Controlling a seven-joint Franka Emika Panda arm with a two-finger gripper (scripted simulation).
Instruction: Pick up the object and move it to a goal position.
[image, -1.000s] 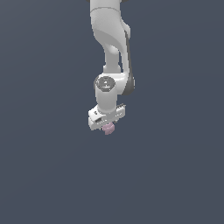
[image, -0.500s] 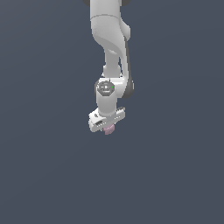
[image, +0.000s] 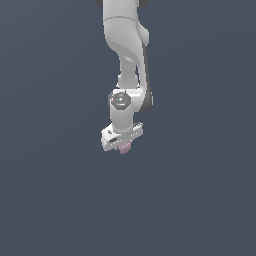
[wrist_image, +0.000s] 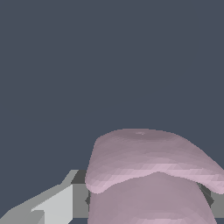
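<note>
Slate-grey blank backdrop on all sides; white arm (image: 126, 45) hangs from the top, pink lump under its tool.

Against the frames a second and half a second back, the arm's pose reads nearly the same: wrist and crossbar sit at a matching spot, with the lump under the bar in all three. Nothing else shows around the arm in the exterior view, and no surface edge or marker can be made out. The gripper (image: 123, 145) points down, its crossbar tilted, lower toward the exterior view's left. The object (image: 124, 147), pale pink-lilac and lumpy, pokes out just beneath the bar. In the wrist view the object (wrist_image: 148, 175) fills the space between grey finger (wrist_image: 52, 205) parts, pressed close on both sides; the fingers appear clenched around it, grasping the lump.
</note>
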